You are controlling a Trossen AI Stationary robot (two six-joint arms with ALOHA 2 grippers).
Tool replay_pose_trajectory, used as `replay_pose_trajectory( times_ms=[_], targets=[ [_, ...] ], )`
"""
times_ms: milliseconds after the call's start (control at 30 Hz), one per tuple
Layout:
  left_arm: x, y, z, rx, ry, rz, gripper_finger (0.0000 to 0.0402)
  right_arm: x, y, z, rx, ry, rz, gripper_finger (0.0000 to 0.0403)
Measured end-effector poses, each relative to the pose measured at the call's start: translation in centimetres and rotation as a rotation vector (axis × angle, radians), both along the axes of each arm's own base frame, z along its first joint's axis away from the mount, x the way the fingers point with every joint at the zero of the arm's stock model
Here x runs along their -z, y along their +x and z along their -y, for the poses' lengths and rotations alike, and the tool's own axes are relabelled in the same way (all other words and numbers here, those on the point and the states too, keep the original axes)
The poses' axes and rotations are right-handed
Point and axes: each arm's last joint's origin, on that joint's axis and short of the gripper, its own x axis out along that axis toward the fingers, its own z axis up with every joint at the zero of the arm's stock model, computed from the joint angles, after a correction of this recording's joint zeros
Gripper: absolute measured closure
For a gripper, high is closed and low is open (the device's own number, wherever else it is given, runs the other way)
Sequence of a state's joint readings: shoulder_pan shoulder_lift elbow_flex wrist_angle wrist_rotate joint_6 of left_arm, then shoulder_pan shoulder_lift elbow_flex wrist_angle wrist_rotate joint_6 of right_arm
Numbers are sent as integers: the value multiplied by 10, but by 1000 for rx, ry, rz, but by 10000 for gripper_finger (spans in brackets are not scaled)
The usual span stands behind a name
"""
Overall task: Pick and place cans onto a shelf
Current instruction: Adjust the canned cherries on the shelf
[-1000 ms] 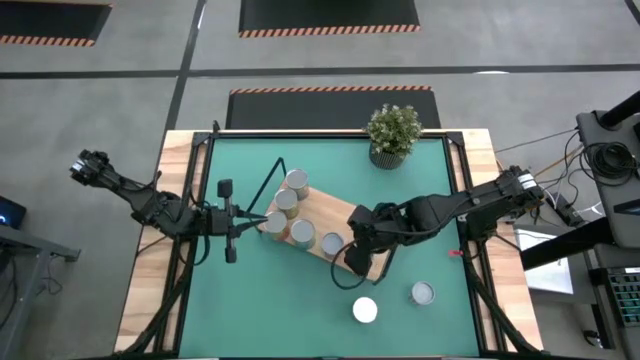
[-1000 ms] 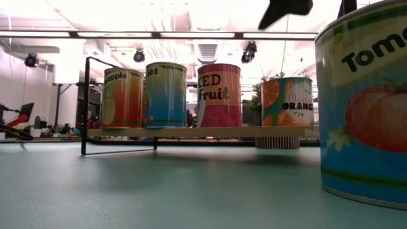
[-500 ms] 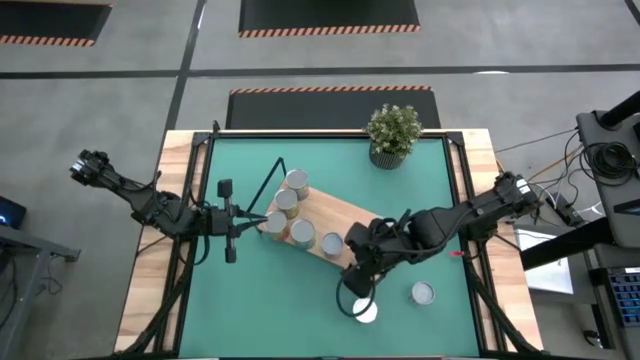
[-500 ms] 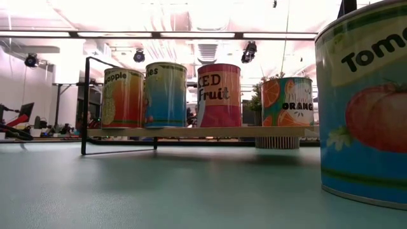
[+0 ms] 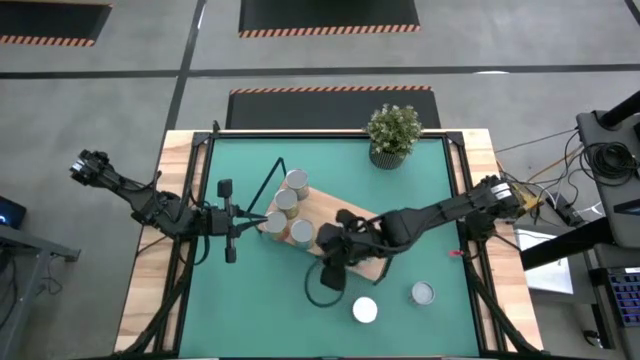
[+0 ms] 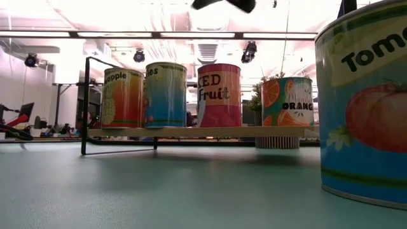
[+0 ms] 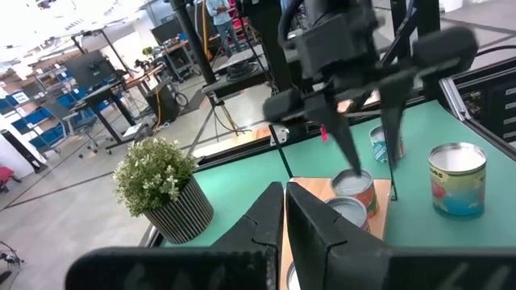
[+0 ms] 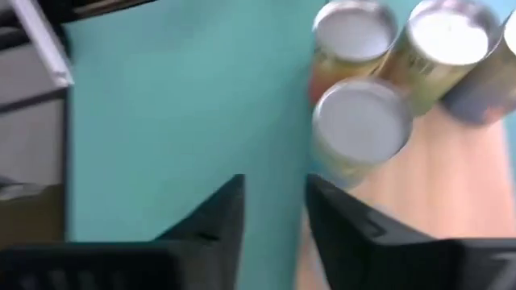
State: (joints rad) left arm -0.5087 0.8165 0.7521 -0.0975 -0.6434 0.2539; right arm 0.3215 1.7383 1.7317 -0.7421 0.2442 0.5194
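Note:
The shelf (image 5: 360, 232), a light-wood board with black wire loops, lies slantwise on the green mat. Several cans stand upright on it (image 5: 296, 181) (image 5: 301, 233), side by side in the low view (image 6: 166, 94) (image 6: 219, 95). Two more cans rest on the mat near the front: a white-topped one (image 5: 365, 310) and a silvery one (image 5: 423, 293). My right gripper (image 5: 328, 262) hangs over the shelf's near edge beside the cans (image 8: 363, 121), open with a narrow gap (image 8: 274, 209) and nothing between its fingers. My left gripper (image 5: 258, 222) waits shut at the shelf's left end.
A potted green plant (image 5: 393, 133) stands at the mat's far edge. In the low view a large tomato can (image 6: 362, 108) fills the right side, close to the camera. Bare green mat (image 5: 260, 300) stretches along the near left. Black frame rails (image 5: 190, 250) edge the table.
My right gripper has swung from above the shelf's right end toward the table's near edge, over the white-topped can, then toward the left. It now hangs over the shelf's near edge. No can has moved.

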Motion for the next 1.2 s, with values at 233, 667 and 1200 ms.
replay_pose_trajectory(
  times_ms=[233,667,1200],
  targets=[
    [0,0,0,1,4,-1,402,19,31,31,-34,-182,35,387],
    [0,0,0,3,18,-3,402,52,55,45,-110,-299,-9,390],
    [2,0,0,3,38,-24,402,56,50,34,-121,-284,-45,390]
  ],
)
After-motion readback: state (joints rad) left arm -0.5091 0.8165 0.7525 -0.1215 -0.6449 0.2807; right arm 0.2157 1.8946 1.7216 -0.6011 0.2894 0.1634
